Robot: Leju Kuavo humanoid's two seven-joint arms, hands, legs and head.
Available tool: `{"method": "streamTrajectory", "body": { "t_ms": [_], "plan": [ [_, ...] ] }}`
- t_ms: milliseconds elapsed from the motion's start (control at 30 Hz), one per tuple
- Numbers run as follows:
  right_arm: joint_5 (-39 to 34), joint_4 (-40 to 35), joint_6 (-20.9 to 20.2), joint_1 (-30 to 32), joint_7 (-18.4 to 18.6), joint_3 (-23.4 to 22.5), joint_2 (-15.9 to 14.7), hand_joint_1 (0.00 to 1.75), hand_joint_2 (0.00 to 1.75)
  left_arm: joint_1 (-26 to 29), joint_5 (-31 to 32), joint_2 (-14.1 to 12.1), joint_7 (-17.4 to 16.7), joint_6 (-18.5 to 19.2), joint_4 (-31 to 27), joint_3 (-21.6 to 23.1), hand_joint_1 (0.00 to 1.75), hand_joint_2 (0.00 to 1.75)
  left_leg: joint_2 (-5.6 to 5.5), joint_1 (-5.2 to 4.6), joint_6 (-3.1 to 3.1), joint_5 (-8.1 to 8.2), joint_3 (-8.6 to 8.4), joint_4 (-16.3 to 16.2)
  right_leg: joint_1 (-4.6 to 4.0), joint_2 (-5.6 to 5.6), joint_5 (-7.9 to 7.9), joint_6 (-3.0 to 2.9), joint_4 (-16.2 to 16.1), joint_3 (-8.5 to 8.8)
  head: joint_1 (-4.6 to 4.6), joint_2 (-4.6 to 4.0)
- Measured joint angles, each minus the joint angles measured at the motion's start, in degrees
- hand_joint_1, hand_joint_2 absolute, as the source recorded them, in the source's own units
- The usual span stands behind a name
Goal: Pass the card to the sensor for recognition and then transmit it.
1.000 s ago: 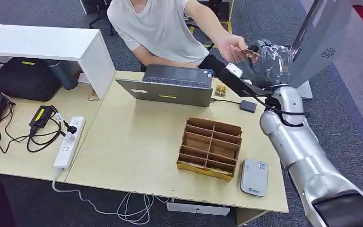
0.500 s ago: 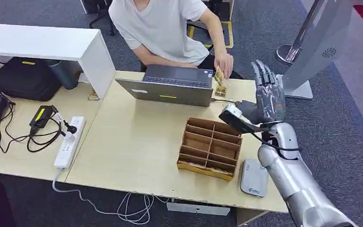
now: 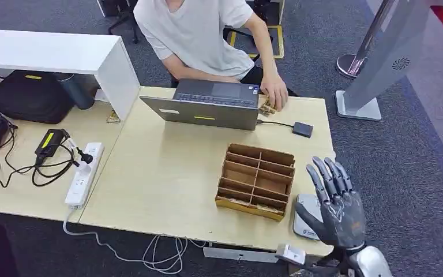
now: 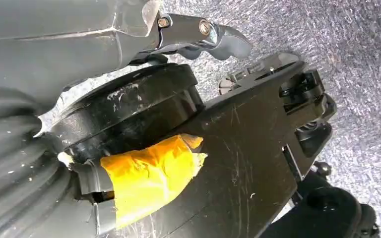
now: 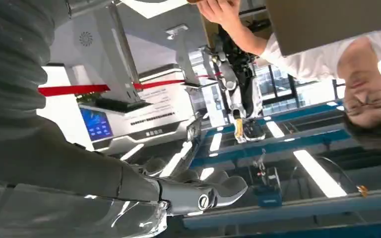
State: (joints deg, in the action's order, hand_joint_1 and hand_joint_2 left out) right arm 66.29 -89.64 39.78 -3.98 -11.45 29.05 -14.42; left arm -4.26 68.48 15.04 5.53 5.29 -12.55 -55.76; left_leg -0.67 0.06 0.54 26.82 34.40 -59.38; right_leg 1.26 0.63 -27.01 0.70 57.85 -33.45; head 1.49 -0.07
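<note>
Hovering right robot hand (image 3: 335,210) empty, fingers spread, above one sensor (image 3: 308,217), one divided box (image 3: 257,180).

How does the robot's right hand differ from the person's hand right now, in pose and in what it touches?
The right hand is raised above the table edge, fingers apart and pointing up, holding nothing; the person's hand lies low on the table beside the laptop, fingers curled over small brownish items. The right hand hangs near the grey sensor; the person's hand is at the far edge. Both are on the table's right side.
</note>
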Motion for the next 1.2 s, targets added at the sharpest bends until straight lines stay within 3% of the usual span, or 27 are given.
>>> {"method": "streamTrajectory", "body": {
  "t_ms": [200,400,533,733,1200],
  "plan": [
    [2.2,-9.2,0.0,10.7,-0.6,-2.3,-2.2,0.0,1.75,0.1,-0.7,0.0,0.3,-0.4,0.3,-1.3,0.0,1.75,0.03,0.0,0.01,0.03,0.0,0.0,-0.02,0.02,-0.07,-0.09,0.0,0.04,0.0,0.0],
    [2.5,-10.5,0.1,14.7,0.8,-2.4,-2.3,0.0,1.75,0.0,-0.5,0.2,0.1,-0.8,0.4,-2.3,0.0,1.75,0.16,0.01,-0.08,0.08,-0.09,0.0,-0.04,-0.14,-0.07,-0.1,0.0,0.08,0.0,0.0],
    [3.5,-6.4,0.1,14.2,3.6,-0.4,-2.1,0.0,1.75,-0.1,0.3,0.2,-0.1,-0.7,0.4,-2.4,0.0,1.75,0.28,0.01,-0.1,0.09,-0.15,0.0,-0.04,-0.21,-0.06,-0.11,0.0,0.11,0.0,0.0],
    [10.4,-0.2,0.1,12.4,5.5,0.8,1.0,0.0,1.75,-0.1,1.3,0.2,-0.8,-0.7,0.4,-2.4,0.0,1.75,0.28,0.02,-0.12,0.08,-0.17,0.0,-0.11,-0.21,-0.06,-0.13,0.0,0.12,0.0,0.0],
    [11.7,11.9,0.1,5.7,6.2,1.6,7.2,0.0,1.75,-0.2,3.0,0.2,-2.0,-0.6,0.4,-2.4,0.0,1.75,0.28,0.03,-0.13,0.08,-0.18,0.0,-0.12,-0.22,-0.06,-0.14,0.0,0.12,0.02,0.0]
  ]
}}
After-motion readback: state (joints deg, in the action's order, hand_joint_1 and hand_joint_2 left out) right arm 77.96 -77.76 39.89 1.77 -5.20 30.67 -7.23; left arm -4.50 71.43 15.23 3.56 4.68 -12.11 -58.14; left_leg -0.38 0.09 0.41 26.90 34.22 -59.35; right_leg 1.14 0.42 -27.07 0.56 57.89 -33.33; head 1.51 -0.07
